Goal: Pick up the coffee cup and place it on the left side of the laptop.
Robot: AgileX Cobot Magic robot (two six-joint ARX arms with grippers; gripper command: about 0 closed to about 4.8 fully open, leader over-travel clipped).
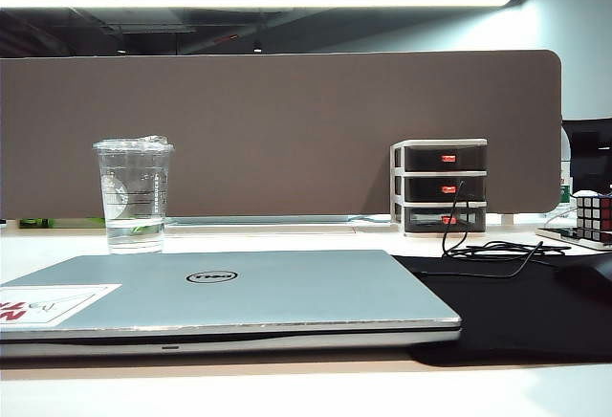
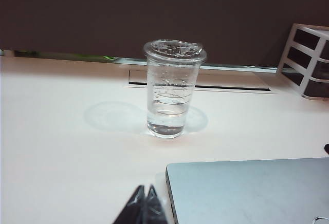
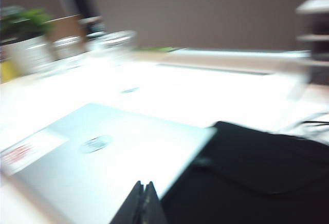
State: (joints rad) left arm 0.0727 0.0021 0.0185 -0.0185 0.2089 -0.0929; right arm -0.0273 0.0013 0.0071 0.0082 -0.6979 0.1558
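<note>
The cup [image 1: 134, 194] stands upright on the white worktop [image 1: 287, 237], behind the far left part of the closed laptop [image 1: 225, 297] and apart from it. A little clear liquid sits in its base and its lid is on. In the left wrist view the cup [image 2: 172, 88] stands alone on the worktop [image 2: 61, 131], with a corner of the laptop [image 2: 247, 190] nearer the camera.

The left claw [image 2: 145, 206] shows at the frame edge of its wrist view, its two dark fingertips pressed together, closed and holding nothing. It hangs just beside the laptop's near corner, well short of the cup.

The right claw [image 3: 144, 203] is also closed and empty, tips touching, over the edge where the laptop [image 3: 108, 157] meets a black mat [image 3: 257, 172]. This view is blurred; the cup cannot be picked out clearly in it.

In the exterior view neither claw is visible. The laptop bears a round logo [image 1: 211, 276] and a white sticker [image 1: 48, 302] with red lettering. The mat [image 1: 507, 312] lies to its right under a black cable [image 1: 478, 245]. A small drawer unit [image 1: 440, 186] stands against the brown partition [image 1: 287, 130], and a puzzle cube [image 1: 593, 216] sits at the right edge.
</note>
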